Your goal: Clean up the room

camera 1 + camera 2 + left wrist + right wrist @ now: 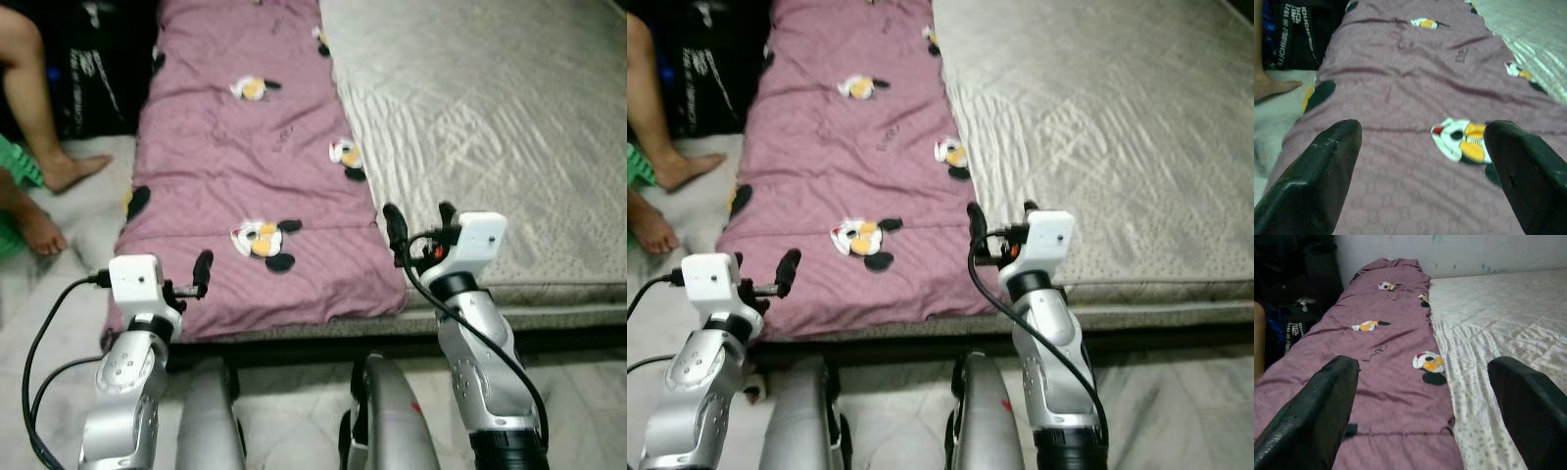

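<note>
A mauve blanket (245,157) printed with cartoon figures lies lengthwise along the left side of a low mattress (490,117) that has a pale sheet. The blanket's near end hangs over the mattress's front edge. My left gripper (1422,128) is open and holds nothing. It hovers at the blanket's near left corner, and one finger (203,266) shows beside the white wrist camera. My right gripper (421,215) is also open and holds nothing. It is raised over the near right corner of the blanket, where the blanket meets the bare sheet (1498,333).
A person's bare legs and feet (59,166) rest on the pale floor left of the mattress, close to my left arm. A black bag (98,69) stands behind them. My own silver legs (211,421) are against the mattress's front edge. A wall (1459,249) runs behind the bed.
</note>
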{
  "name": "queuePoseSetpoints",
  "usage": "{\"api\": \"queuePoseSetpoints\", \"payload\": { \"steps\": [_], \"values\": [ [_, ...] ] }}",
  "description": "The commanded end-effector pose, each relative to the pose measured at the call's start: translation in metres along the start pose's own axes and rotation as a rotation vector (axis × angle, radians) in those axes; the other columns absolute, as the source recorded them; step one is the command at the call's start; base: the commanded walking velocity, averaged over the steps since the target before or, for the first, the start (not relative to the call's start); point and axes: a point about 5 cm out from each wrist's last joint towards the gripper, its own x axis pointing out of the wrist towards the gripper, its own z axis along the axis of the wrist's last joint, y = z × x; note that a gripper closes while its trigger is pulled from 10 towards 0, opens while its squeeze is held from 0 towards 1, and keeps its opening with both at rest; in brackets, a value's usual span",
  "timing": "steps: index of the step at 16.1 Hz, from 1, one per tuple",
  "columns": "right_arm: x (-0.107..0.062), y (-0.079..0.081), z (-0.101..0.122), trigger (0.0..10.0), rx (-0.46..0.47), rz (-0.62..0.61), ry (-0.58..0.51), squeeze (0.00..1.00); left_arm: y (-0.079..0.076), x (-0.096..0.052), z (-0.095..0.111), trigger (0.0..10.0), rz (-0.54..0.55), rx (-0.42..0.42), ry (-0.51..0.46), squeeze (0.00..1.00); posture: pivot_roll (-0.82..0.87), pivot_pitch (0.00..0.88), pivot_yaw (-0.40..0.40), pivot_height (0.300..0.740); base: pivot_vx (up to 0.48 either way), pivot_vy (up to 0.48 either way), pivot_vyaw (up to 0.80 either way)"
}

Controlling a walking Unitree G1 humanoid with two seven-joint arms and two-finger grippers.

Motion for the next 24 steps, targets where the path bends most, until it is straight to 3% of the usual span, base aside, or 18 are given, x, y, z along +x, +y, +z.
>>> {"api": "queuePoseSetpoints", "payload": {
  "steps": [1,4,18,24],
  "values": [
    [0.0003,-0.0025,0.0055,10.0,0.007,-0.008,-0.021,0.00,-0.0017,0.0000,-0.0008,10.0,-0.013,0.003,0.000,0.00,0.01,0.101,-0.029,0.705,0.000,0.000,0.00],
    [0.0003,-0.0032,0.0052,10.0,0.010,-0.015,-0.020,0.00,-0.0018,0.0012,-0.0014,10.0,-0.015,0.003,0.001,0.00,0.01,0.100,-0.026,0.740,0.000,0.000,0.00],
    [0.0039,-0.0072,0.0004,10.0,-0.026,-0.033,0.006,0.00,-0.0048,0.0059,-0.0032,10.0,-0.007,-0.026,0.008,0.00,0.01,0.098,-0.034,0.740,0.000,0.000,0.00],
    [0.0062,-0.0071,0.0005,10.0,-0.031,-0.039,0.004,0.00,-0.0056,0.0068,-0.0037,10.0,-0.010,-0.030,0.009,0.00,0.01,0.096,-0.035,0.740,0.000,0.411,0.00]
  ]
}}
